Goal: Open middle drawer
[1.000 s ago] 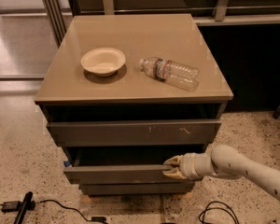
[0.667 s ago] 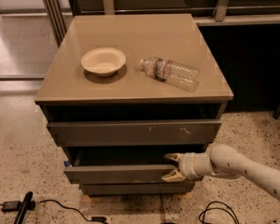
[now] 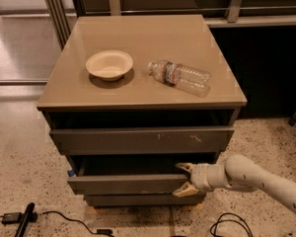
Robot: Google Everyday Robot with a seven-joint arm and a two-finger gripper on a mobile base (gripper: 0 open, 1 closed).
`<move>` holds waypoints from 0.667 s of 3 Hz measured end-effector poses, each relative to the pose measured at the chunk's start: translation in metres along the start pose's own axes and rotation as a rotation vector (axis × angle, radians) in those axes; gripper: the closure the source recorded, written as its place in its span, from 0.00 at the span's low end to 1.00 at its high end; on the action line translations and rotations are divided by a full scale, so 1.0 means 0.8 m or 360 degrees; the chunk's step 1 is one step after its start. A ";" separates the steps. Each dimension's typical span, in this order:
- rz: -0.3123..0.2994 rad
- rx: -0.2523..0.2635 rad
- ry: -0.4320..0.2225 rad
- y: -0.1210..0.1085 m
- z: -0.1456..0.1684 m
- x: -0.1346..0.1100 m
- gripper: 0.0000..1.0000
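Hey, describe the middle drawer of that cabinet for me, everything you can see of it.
The middle drawer has a plain dark grey flat front with no handle, matte like painted metal. It sits partly pulled out, between the scratched top drawer and the narrower bottom drawer, its shadowed interior showing behind the front. The gripper is at its right end, jaws open, one above the front's top edge, one below.

Tool (image 3: 178,180): fingers closing at the right end of the middle drawer (image 3: 123,184), under the bench (image 3: 153,38) top; contact is not showing clearly.
Arm (image 3: 266,181): running off the frame right of the bench.
Drawer interior: lying in shadow.
Bottle (image 3: 180,77) on the bench: label blurring beyond reading.
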State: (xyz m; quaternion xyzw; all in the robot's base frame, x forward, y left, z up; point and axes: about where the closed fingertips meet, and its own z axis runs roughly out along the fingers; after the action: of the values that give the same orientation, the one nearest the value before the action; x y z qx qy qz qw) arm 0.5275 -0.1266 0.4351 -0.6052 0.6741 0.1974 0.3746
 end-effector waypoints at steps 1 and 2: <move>0.0012 0.0005 -0.0010 0.016 -0.017 0.005 0.57; 0.0015 0.0028 -0.0029 0.030 -0.038 0.006 0.80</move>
State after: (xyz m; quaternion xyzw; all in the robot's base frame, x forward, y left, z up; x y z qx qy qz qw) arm 0.4962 -0.1470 0.4465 -0.5969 0.6751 0.1988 0.3852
